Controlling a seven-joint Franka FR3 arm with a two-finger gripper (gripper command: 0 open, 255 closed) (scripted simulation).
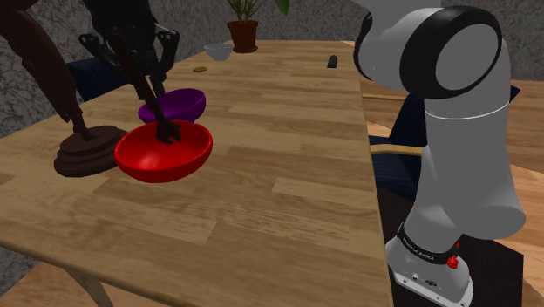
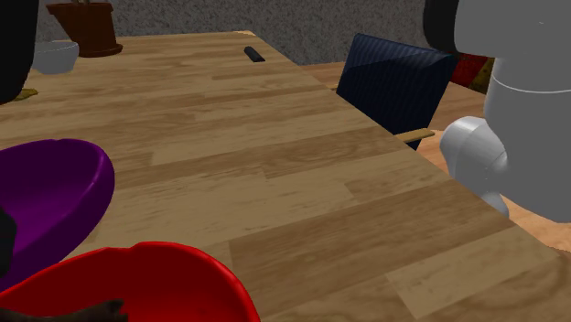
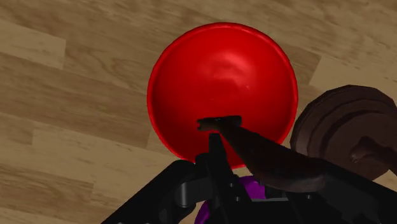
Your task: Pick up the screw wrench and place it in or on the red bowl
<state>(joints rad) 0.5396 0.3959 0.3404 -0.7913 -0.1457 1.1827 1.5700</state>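
Observation:
The red bowl (image 1: 174,157) stands on the wooden table (image 1: 288,174) towards the shoulder view's left. My black gripper (image 1: 146,85) hangs above its far rim, shut on the screw wrench (image 1: 164,122), a dark brown tool that slants down so its head is inside the bowl. In the wrist view the wrench (image 3: 267,156) runs out from the gripper (image 3: 218,156), and its jawed head lies over the red bowl (image 3: 222,76). The second exterior view has the red bowl (image 2: 183,274) at its lower left.
A purple bowl (image 1: 179,103) sits right behind the red one. A dark brown round stand (image 1: 87,150) is beside it on the shoulder view's left. Further back are a potted plant (image 1: 243,35), a small grey bowl (image 1: 218,52) and a small dark object (image 1: 332,61). A blue chair (image 2: 393,82) flanks the table.

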